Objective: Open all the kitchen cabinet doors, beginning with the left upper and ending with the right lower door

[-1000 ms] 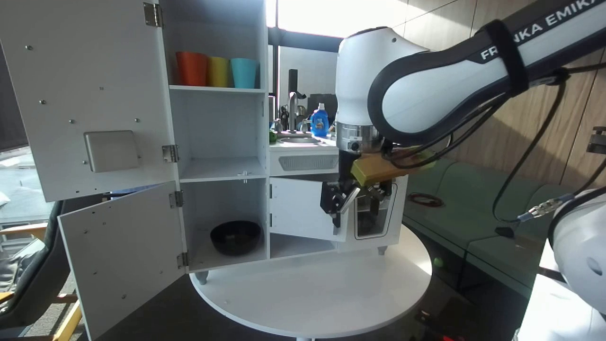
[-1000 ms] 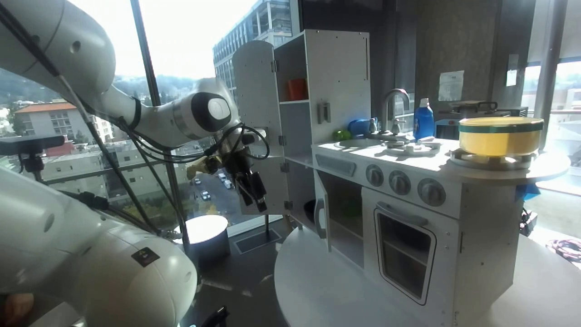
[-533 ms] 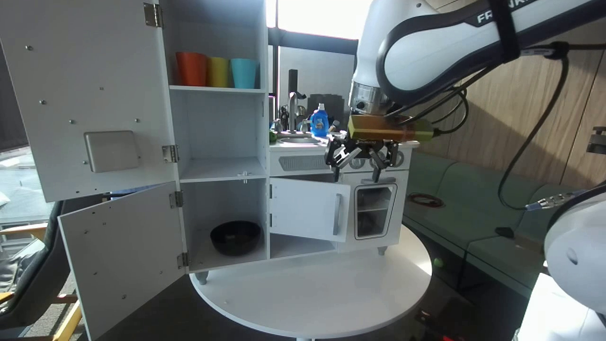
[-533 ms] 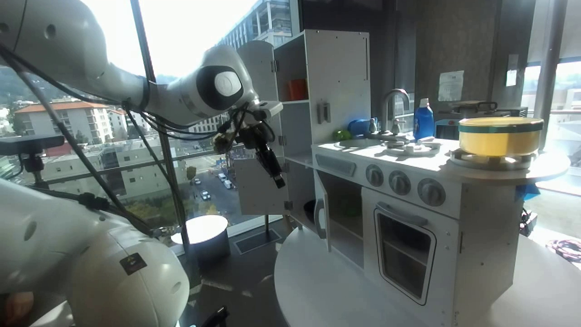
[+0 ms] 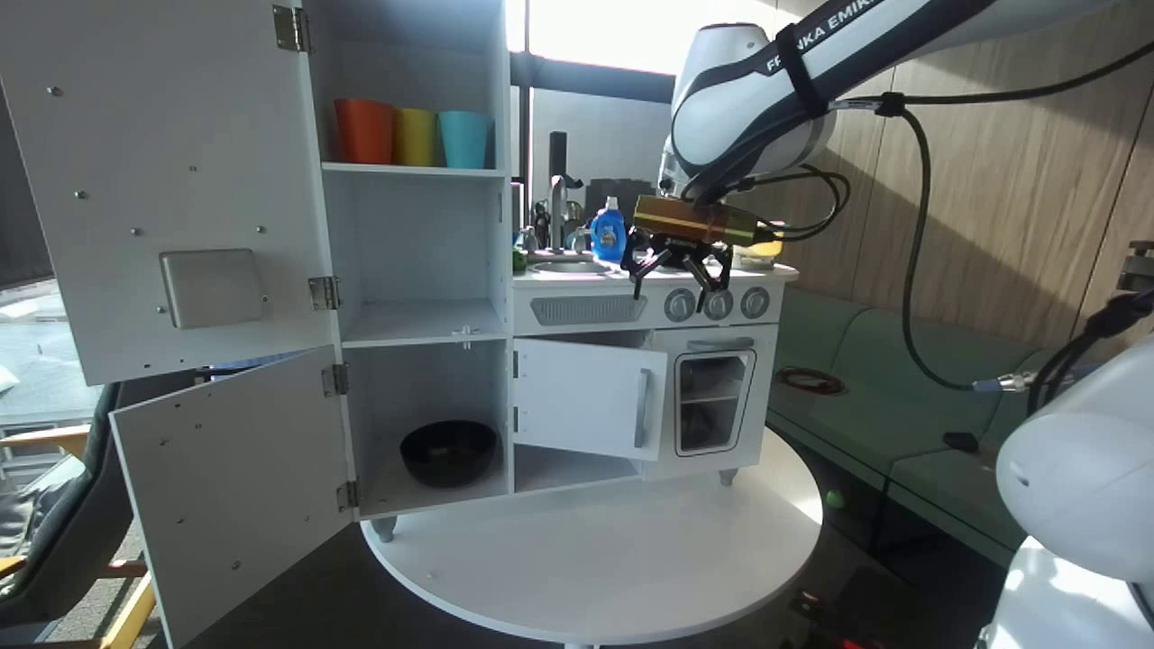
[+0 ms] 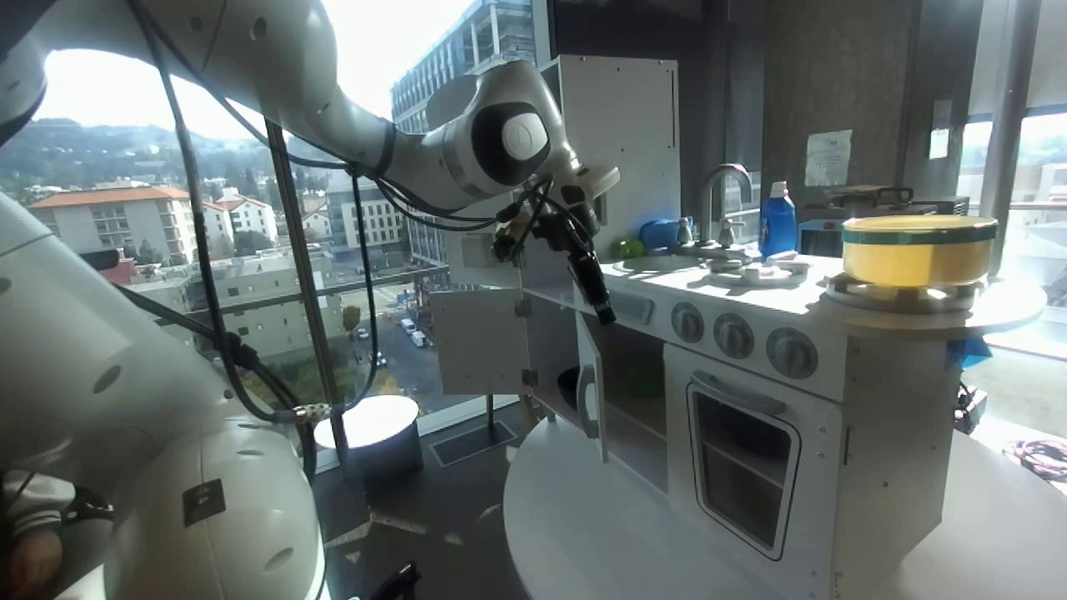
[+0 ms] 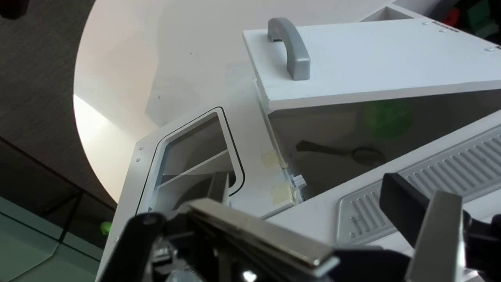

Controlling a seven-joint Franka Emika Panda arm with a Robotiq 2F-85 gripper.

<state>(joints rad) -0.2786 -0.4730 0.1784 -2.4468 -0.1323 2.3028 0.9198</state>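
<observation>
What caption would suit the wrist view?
Open hand by a white play kitchen: one cabinet door partly open, dark utensil and green object inside, oven door shut.

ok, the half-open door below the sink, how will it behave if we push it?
The door probably swings rather than slides, given what look like hinges along one edge. It's likely stiff, as it looks flat and straight-edged. A light push may suffice near the handle, which sits near the edge opposite the hinges.

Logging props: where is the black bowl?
In an exterior view, the black bowl sits left of centre in the tall cabinet's bottom compartment, right of its open door.
</observation>
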